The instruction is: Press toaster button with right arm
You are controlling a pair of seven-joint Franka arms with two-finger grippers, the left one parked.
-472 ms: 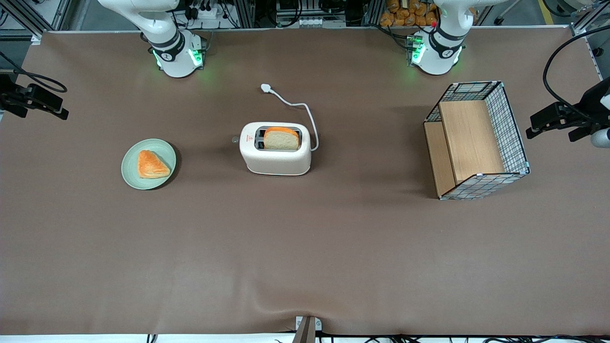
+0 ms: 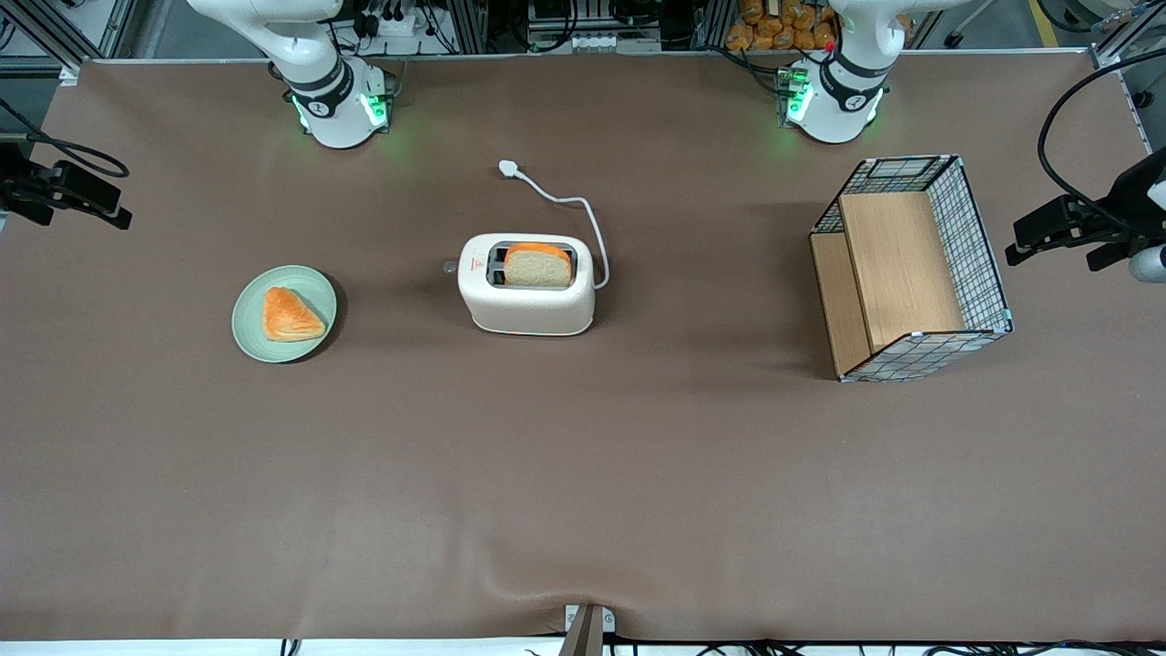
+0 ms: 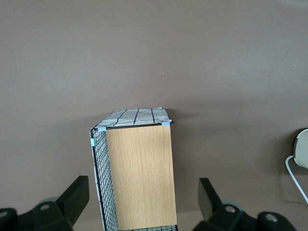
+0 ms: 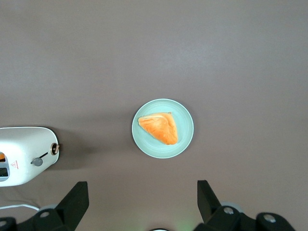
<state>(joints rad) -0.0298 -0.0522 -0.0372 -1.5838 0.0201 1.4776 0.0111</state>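
Note:
The cream-white toaster point(image 2: 526, 296) stands mid-table with a bread slice point(image 2: 538, 266) in one slot; it also shows in the right wrist view as the toaster point(image 4: 21, 154). The toaster button point(image 2: 449, 268) sticks out from the short end that faces the working arm's end of the table, and shows as a grey knob, the toaster button point(image 4: 36, 161). My gripper point(image 4: 142, 185) hangs high above the table near the plate, open with nothing between its fingers, well apart from the toaster. In the front view both arms show.
A pale green plate point(image 2: 250, 314) with a triangular pastry point(image 2: 290, 315) lies toward the working arm's end. The toaster's white cord and plug point(image 2: 508, 168) trail toward the arm bases. A wire-and-wood basket point(image 2: 911, 269) stands toward the parked arm's end.
The right arm's lower links have not turned. The toaster, plate and basket have not moved.

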